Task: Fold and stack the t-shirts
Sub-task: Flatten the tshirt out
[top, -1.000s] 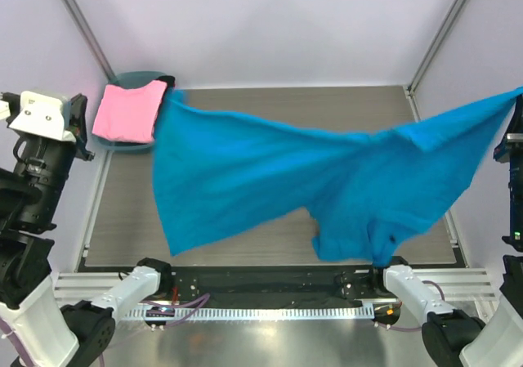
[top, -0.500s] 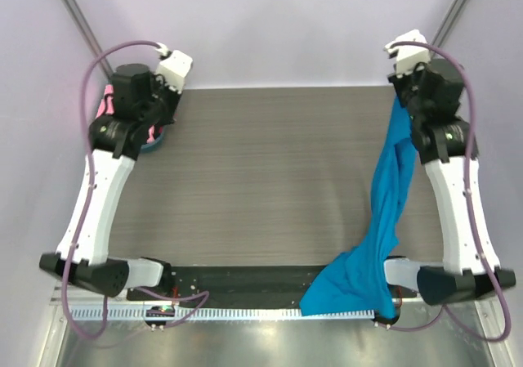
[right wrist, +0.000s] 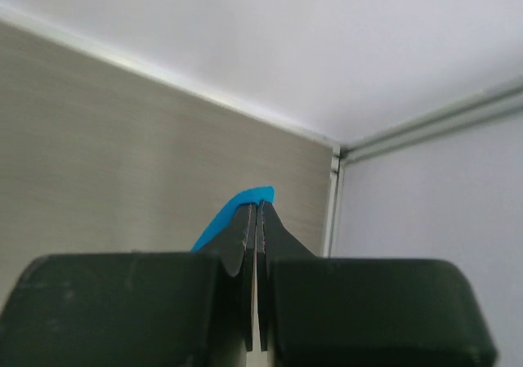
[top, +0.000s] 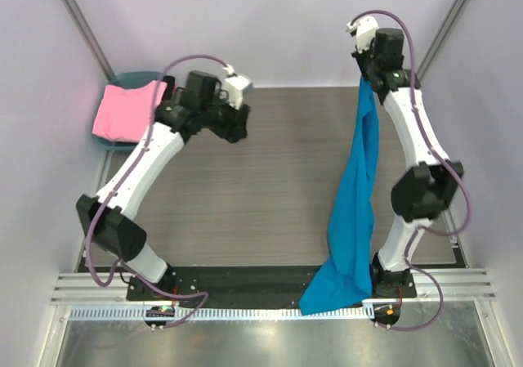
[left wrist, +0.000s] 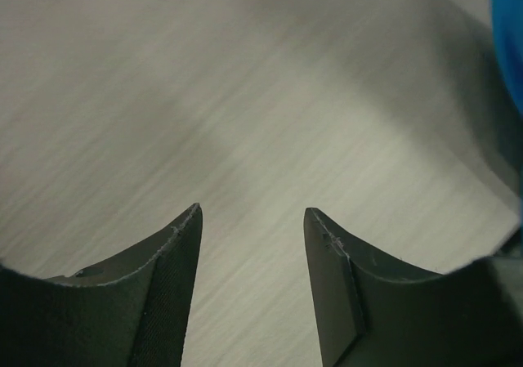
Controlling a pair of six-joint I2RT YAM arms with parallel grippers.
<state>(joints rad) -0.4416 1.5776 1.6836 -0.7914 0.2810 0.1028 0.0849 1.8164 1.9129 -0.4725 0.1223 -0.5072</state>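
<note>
Jaws of the right gripper [right wrist: 255, 207] clamped on an edge of the blue t-shirt [top: 355, 195] — cloth hangs straight below it, tail past the table [top: 245, 187] edge. Left gripper [left wrist: 252, 210] apart, empty, above the table; pink t-shirt [top: 127, 109] off to its left on the basket [top: 135, 78]. My worry: one-point hold — tail could snag the near rail [top: 245, 311] when I drag.

Legible markings: none. No text, label, brand, number or sign can be read in the top or wrist views.
</note>
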